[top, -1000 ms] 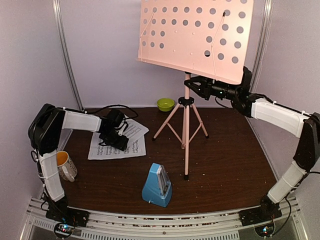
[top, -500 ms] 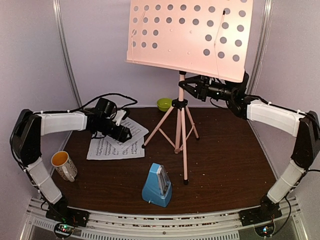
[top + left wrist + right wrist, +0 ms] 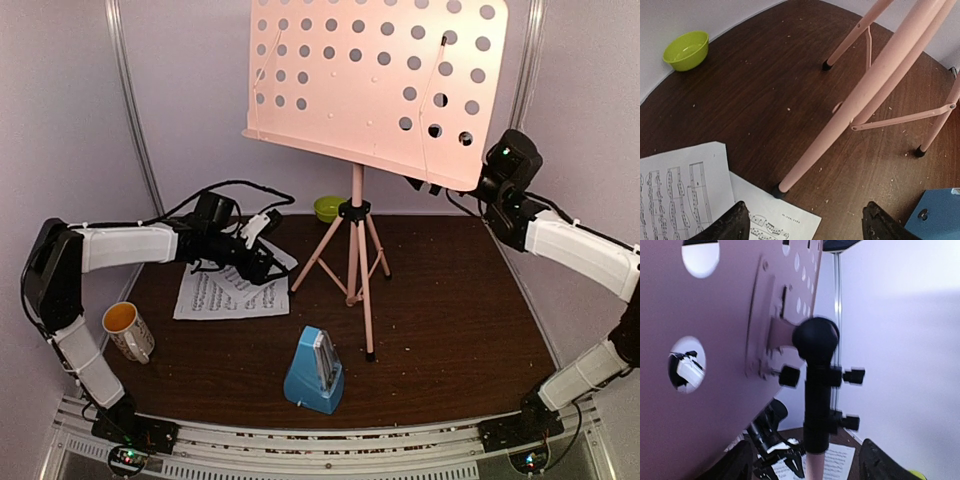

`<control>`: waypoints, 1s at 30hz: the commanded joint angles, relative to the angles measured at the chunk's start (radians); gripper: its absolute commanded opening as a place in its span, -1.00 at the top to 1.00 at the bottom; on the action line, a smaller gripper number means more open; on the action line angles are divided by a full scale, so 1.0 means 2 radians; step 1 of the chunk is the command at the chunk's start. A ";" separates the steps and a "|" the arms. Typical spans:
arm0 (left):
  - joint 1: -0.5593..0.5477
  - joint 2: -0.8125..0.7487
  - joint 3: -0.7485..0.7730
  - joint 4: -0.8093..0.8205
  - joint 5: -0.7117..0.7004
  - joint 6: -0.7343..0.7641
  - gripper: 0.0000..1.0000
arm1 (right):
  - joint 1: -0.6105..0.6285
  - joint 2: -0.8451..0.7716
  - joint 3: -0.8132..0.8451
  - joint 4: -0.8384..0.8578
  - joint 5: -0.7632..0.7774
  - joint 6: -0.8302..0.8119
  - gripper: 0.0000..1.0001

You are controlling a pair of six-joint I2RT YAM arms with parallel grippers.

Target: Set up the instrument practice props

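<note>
left gripper (image 3: 802, 226) hangs open over the sheet-music pages (image 3: 215, 295), right gripper (image 3: 802, 466) open too, behind the pink music stand (image 3: 375, 80).

Left fingers (image 3: 722, 227), right fingers (image 3: 881, 463) spread

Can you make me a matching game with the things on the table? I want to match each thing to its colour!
Things:
1. music stand
2. metronome
3. bowl
4. mug

Colours:
A. lime green
B. blue
C. pink
D. white outside, orange inside

Right pairs: 1-C, 2-B, 3-A, 4-D
</note>
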 commanded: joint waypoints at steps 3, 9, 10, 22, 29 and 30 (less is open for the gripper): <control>-0.007 0.043 0.055 0.044 0.051 0.041 -0.58 | 0.002 -0.058 -0.089 -0.019 0.061 -0.004 -0.58; -0.011 0.098 0.099 0.054 0.059 0.042 -0.56 | 0.001 -0.110 -0.179 -0.019 0.115 0.019 -0.61; -0.012 0.107 0.104 0.058 0.061 0.037 -0.55 | 0.001 -0.118 -0.191 -0.020 0.120 0.025 -0.61; -0.050 0.133 0.095 0.093 0.097 -0.004 -0.29 | 0.078 -0.199 -0.296 -0.097 0.255 0.013 -0.54; -0.064 0.116 0.036 0.158 0.114 -0.059 0.08 | 0.107 -0.181 -0.299 -0.113 0.288 0.006 -0.51; -0.068 0.113 0.031 0.160 0.112 -0.062 0.12 | 0.109 -0.180 -0.299 -0.115 0.289 0.006 -0.51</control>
